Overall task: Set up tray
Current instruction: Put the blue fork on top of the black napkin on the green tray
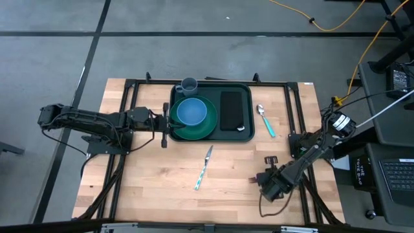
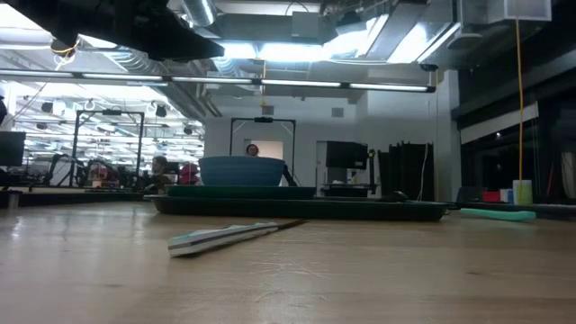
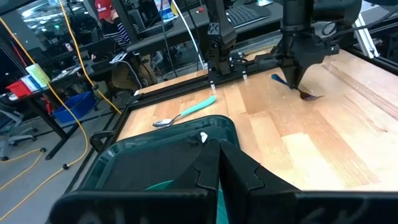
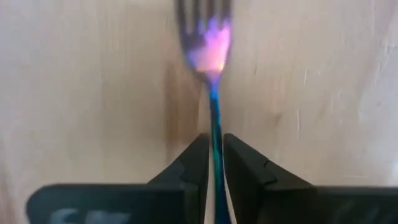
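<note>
The right hand (image 4: 211, 163) is partly open around the thin handle of a fork (image 4: 210, 46), whose iridescent blue-purple head lies over the bare wood of the bench (image 1: 155, 181) near its front right part. The left hand (image 1: 165, 123) is held well above the left rim of the tray (image 1: 249, 110) with its fingers (image 3: 249, 177) pressed close together, holding nothing. The tray is a large dark green rectangle with rounded corners and a raised rim, lying at the back centre of the bench. On it rest a round green plate (image 1: 206, 129) with a blue bowl (image 1: 191, 111) on top, a grey-blue mug (image 1: 189, 85) at the back left corner, and a flat black rectangle (image 1: 231, 110) on the right side. Just right of the tray lies a spoon (image 1: 265, 120) with a teal handle; in front of it, a knife (image 1: 204, 167) lies diagonally on the wood.
</note>
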You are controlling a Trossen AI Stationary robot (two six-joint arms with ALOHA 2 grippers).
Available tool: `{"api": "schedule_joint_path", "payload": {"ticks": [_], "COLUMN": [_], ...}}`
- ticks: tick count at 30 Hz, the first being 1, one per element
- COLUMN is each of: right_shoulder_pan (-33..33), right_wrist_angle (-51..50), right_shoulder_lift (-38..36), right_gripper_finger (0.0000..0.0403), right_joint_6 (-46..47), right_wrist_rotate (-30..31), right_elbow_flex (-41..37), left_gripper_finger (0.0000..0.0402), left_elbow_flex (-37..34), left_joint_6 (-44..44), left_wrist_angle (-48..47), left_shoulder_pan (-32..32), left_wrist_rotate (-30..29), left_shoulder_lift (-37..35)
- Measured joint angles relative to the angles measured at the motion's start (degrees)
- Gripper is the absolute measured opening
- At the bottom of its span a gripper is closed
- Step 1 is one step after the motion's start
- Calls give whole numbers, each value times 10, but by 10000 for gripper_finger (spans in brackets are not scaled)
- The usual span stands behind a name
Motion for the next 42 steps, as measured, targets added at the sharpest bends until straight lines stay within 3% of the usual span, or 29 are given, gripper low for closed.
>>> {"api": "schedule_joint_path", "payload": {"ticks": [14,21,28,35,42], "right_shoulder_pan": [-41,-42,-42,-47,-80], "right_wrist_angle": [41,41,42,46,49], "right_shoulder_lift": [-1,-2,-3,-3,-12], "right_gripper_finger": [53,11,10,5,2], "right_joint_6": [12,12,13,44,40], "right_wrist_rotate": [-25,-24,-23,35,36], "right_elbow_flex": [1,1,1,2,2], "left_gripper_finger": [3,3,2,4,2], "left_elbow_flex": [0,0,0,0,0], "left_joint_6": [0,-1,-1,-1,7], "left_wrist_angle": [0,0,0,0,0], "left_shoulder_pan": [0,0,0,0,0], "left_wrist_rotate": [0,0,0,0,-1], "left_shoulder_lift": [0,0,0,0,0]}}
